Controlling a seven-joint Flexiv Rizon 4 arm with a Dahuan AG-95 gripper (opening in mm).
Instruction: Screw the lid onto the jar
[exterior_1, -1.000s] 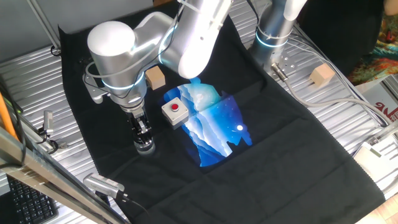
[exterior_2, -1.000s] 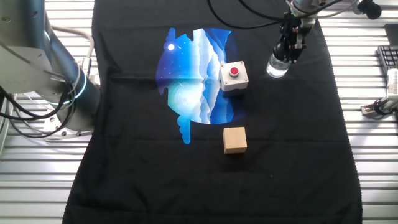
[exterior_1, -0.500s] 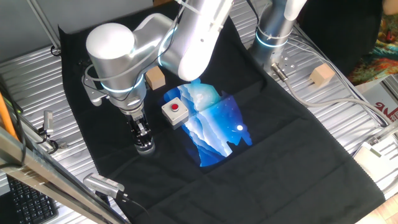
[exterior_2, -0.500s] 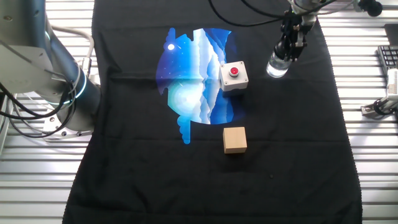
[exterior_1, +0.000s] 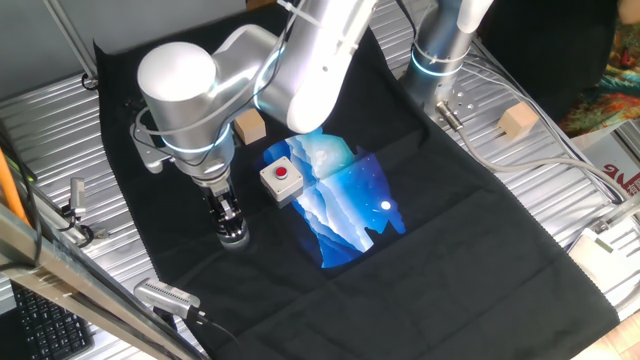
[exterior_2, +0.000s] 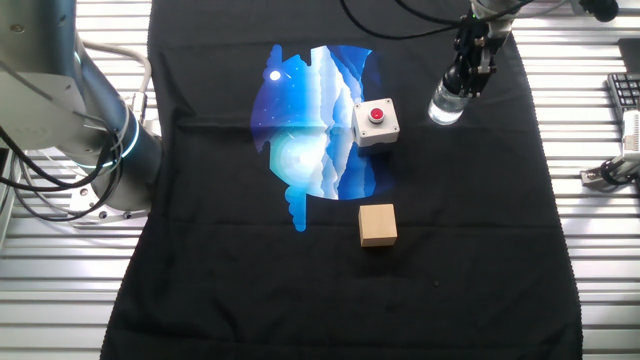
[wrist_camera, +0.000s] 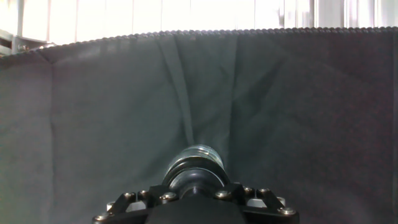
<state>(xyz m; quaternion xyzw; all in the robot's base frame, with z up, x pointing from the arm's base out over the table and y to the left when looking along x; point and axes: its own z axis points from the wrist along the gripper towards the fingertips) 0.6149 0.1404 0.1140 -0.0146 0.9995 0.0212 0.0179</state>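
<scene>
The small clear cylindrical jar (exterior_2: 446, 106) stands upright on the black cloth (exterior_2: 450, 250) near its edge, just beside the white box with a red button (exterior_2: 375, 122). The small round black screw cap, the lid (wrist_camera: 194, 176), sits on the jar's mouth, directly under the two-finger gripper (exterior_1: 229, 219), which comes down from straight above. The fingers appear drawn in around the lid, though the hand view hides the contact, so a firm grip is a judgement only. Step in hand: turning the lid down on its thread. To do it well, keep the wrist axis plumb over the jar, press lightly, and watch that the unclamped jar does not spin or slide on the cloth. The tan wooden cube (exterior_2: 378, 224) lies well apart
</scene>
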